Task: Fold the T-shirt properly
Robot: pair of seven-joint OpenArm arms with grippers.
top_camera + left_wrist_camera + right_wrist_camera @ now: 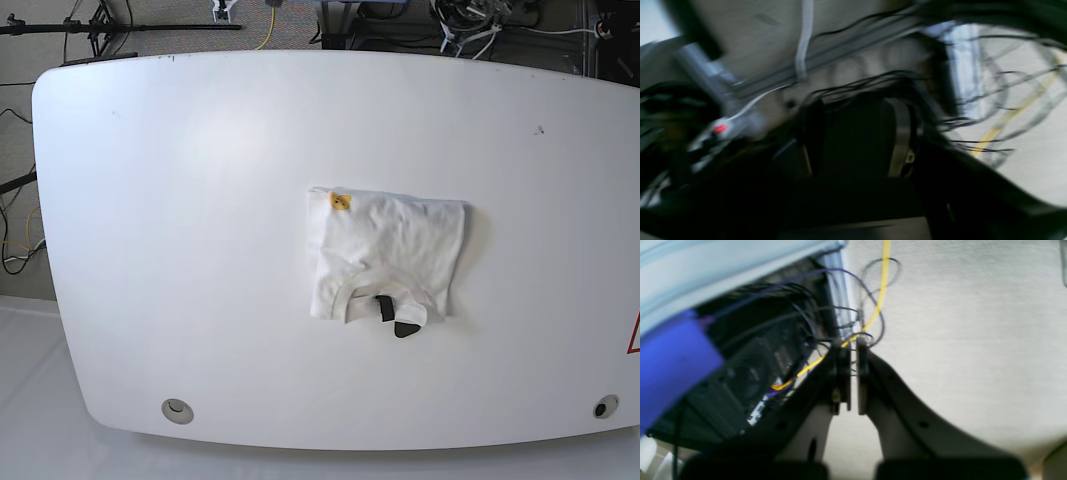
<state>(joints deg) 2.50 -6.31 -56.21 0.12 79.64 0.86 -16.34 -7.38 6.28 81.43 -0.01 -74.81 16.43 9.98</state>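
T-shirt [388, 252]: lies folded into a compact, almost square packet a little right of the centre of the base view; white; the collar with a black neck label [385, 309] sits at its lower edge; a small yellow-orange patch shows at its upper left corner
Worktop [180, 220]: white, with rounded corners; fills most of the base view; one round hole near each lower corner
Right hand [853, 341]: seen in the right wrist view; closed, the two fingers [841, 373] stand side by side with only a thin slit between them; it grips nothing; behind it is pale carpet floor with a yellow cable [881, 290] and dark cables
Left hand [857, 140]: the left wrist view is dark and very blurred; two dark fingers seem to stand apart, but I cannot tell if it is open or closed; no cloth is visible there
Arms: only the left one appears in the base view, at the top edge; both hands are away from the T-shirt
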